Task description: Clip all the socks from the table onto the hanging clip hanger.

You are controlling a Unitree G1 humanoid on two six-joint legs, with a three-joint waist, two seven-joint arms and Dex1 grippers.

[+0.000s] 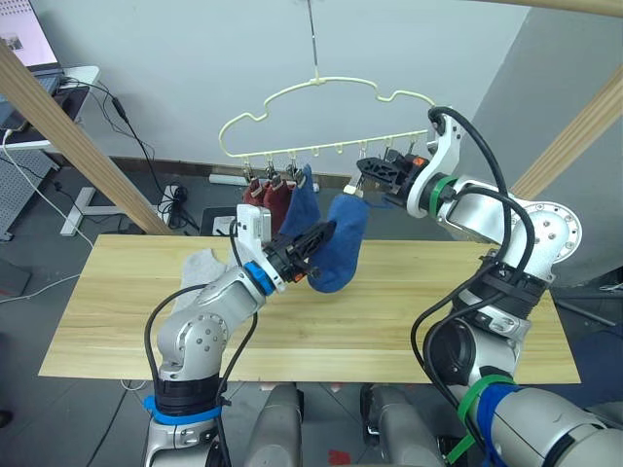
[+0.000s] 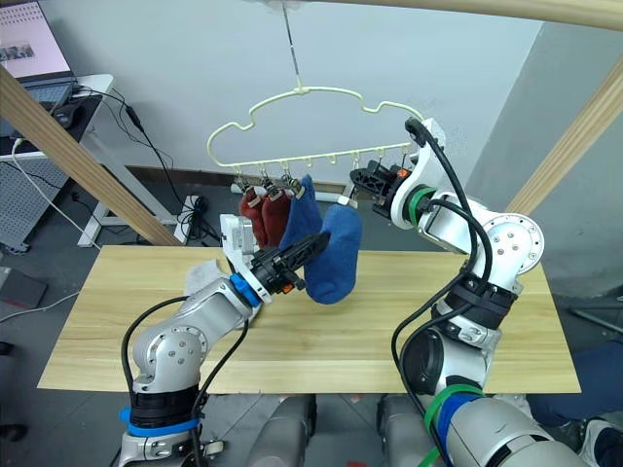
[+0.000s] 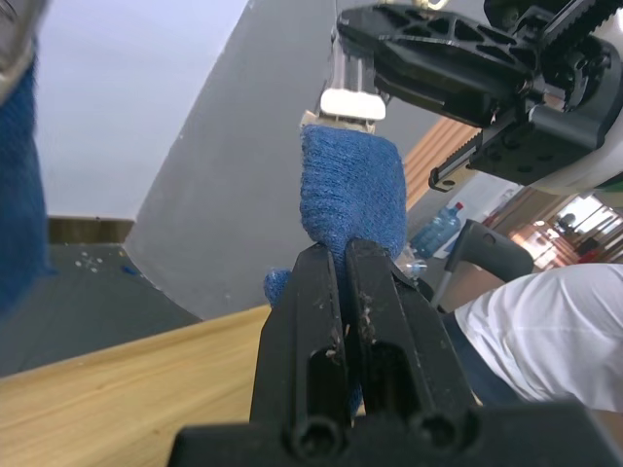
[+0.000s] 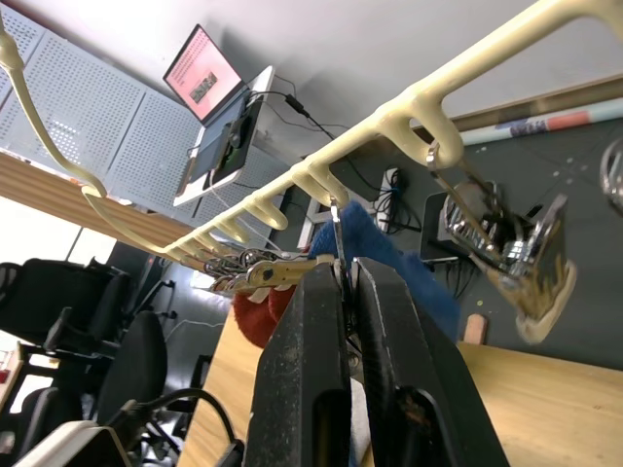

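Left gripper pinches a blue sock under the clip hanger; right gripper squeezes its clip.

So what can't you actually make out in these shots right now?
- Whether the clip will hold the second blue sock: the right hand still squeezes it open.
- How many grey socks lie on the table: the left arm hides most of them.
- The hanger hook's top: cut off by the upper edge.
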